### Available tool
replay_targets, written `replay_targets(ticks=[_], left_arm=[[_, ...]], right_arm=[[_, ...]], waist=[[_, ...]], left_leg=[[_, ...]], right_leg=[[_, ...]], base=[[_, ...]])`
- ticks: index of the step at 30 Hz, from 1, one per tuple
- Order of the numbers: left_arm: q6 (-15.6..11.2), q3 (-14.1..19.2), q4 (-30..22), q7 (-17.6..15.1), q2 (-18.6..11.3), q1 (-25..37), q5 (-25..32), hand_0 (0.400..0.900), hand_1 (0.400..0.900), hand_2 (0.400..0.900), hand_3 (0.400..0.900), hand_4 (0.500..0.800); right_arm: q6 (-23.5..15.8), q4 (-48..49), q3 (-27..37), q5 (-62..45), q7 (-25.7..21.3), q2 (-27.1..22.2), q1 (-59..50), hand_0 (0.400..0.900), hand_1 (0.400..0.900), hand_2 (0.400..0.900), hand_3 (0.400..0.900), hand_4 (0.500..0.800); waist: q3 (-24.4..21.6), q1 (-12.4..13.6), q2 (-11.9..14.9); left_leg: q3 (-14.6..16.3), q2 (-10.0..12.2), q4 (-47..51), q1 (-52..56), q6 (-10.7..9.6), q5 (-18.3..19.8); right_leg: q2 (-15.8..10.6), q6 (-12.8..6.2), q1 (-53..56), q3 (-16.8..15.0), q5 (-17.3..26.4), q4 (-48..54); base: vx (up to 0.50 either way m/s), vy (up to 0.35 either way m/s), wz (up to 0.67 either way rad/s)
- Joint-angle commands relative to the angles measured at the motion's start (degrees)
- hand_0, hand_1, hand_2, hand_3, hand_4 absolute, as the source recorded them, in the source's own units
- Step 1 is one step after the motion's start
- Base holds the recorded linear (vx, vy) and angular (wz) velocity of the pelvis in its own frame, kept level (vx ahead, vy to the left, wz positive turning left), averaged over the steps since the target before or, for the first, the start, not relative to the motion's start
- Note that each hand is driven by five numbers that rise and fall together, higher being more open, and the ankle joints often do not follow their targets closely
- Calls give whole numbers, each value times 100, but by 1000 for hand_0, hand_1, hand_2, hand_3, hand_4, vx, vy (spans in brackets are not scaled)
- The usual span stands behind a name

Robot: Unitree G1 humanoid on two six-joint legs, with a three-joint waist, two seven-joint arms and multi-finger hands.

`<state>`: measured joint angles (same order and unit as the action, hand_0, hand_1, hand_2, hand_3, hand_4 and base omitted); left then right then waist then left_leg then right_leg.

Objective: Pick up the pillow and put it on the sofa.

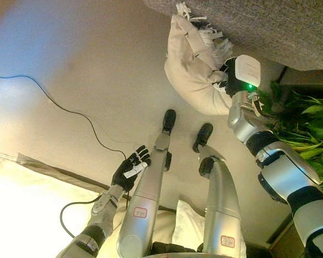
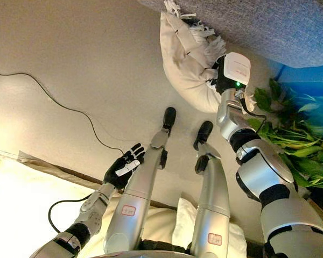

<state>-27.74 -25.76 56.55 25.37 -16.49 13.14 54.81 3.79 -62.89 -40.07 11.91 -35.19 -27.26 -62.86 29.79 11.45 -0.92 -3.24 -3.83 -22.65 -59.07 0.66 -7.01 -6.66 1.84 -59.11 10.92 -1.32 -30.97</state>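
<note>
A cream pillow (image 1: 191, 70) with white tassels lies on the floor, its top leaning against the front of the grey sofa (image 1: 274, 27). My right hand (image 1: 230, 75) is at the pillow's right side, below the tassels, with its dark fingers curled into the fabric. My left hand (image 1: 131, 167) hangs open at the lower left, over the bare floor, far from the pillow and holding nothing. In the right eye view the pillow (image 2: 183, 59) touches the sofa's lower edge (image 2: 258, 24).
A green leafy plant (image 1: 307, 123) stands at the right, close beside my right arm. A pale rug (image 1: 27, 215) covers the lower left corner. A thin dark cord (image 1: 54, 105) runs across the beige floor at the left. Something white (image 1: 187, 228) lies at the bottom centre.
</note>
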Motion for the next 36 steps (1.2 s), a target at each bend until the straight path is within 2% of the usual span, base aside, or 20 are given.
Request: replay_targets(ticks=[1, 6, 12, 15, 18, 21, 25, 30, 36], left_arm=[[-197, -415, -115, 181, 186, -903, -251, 900, 900, 900, 900, 800], [132, -100, -91, 22, 27, -812, -407, 900, 900, 900, 900, 800], [742, 265, -334, -381, -205, -753, -866, 900, 900, 900, 900, 800], [1050, 484, -434, -475, -291, -890, -1093, 900, 900, 900, 900, 800], [1174, 718, -363, -432, -313, -993, -1238, 900, 900, 900, 900, 800], [1319, 1083, -43, -447, -206, -1119, -1506, 900, 900, 900, 900, 800], [1522, 1412, 59, -525, -49, -1409, -1862, 900, 900, 900, 900, 800], [1889, 1596, 129, -580, 37, -1620, -2040, 900, 900, 900, 900, 800], [2075, 1711, 501, -543, 21, -1639, -2001, 900, 900, 900, 900, 800]], right_arm=[[-756, 497, 95, 211, -373, -597, -181, 400, 400, 400, 400, 500], [-1069, 1348, 235, 572, -300, -551, 505, 400, 400, 400, 400, 500], [-905, 2649, 489, 713, 146, -812, 1232, 400, 400, 400, 400, 500], [-884, 3346, 738, 934, 451, -1031, 1740, 400, 400, 400, 400, 500], [-1047, 3956, 955, 1218, 637, -1238, 2156, 400, 400, 400, 400, 500], [-1101, 4956, 1297, 1162, 1129, -1670, 2573, 400, 400, 400, 400, 500], [-1105, 5683, 1841, 986, 1599, -2040, 2762, 400, 400, 400, 400, 500], [-917, 5847, 2159, 792, 2032, -2521, 2478, 400, 400, 400, 400, 500], [-598, 5096, 1814, 596, 2116, -2732, 1313, 400, 400, 400, 400, 500]], waist=[[0, -14, -440], [0, -145, -180], [-18, -198, 117], [-415, -235, 277], [-744, -290, 412], [-1326, -382, 614], [-1909, -402, 693], [-2399, -327, 658], [-2711, -162, 691]], left_leg=[[47, -19, 292, 608, 0, 397], [134, 13, 597, 1614, -31, 471], [181, 71, 1084, 3069, -95, 524], [186, 134, 1395, 3609, -113, 556], [199, 204, 1701, 4060, -139, 555], [250, 269, 2004, 4751, -172, 596], [291, 319, 2200, 5301, -203, 658], [203, 297, 2398, 5756, -227, 677], [102, 308, 2477, 6055, -259, 695]], right_leg=[[241, -280, 772, 11, 68, 606], [314, -334, 1748, 38, 54, 938], [265, -440, 3179, 83, 27, 1374], [230, -515, 3740, 82, 30, 1704], [251, -565, 4233, 56, 73, 2048], [272, -589, 4964, 28, 61, 2399], [311, -581, 5486, 17, 36, 2611], [302, -571, 5932, 70, 1, 2782], [257, -548, 6313, 258, -83, 2860]], base=[[-43, 49, -25], [-31, 2, -22], [32, -74, -7], [102, -65, -1], [130, -60, -4], [256, -51, -5], [226, 0, -1], [166, 60, 10], [91, 41, 14]])
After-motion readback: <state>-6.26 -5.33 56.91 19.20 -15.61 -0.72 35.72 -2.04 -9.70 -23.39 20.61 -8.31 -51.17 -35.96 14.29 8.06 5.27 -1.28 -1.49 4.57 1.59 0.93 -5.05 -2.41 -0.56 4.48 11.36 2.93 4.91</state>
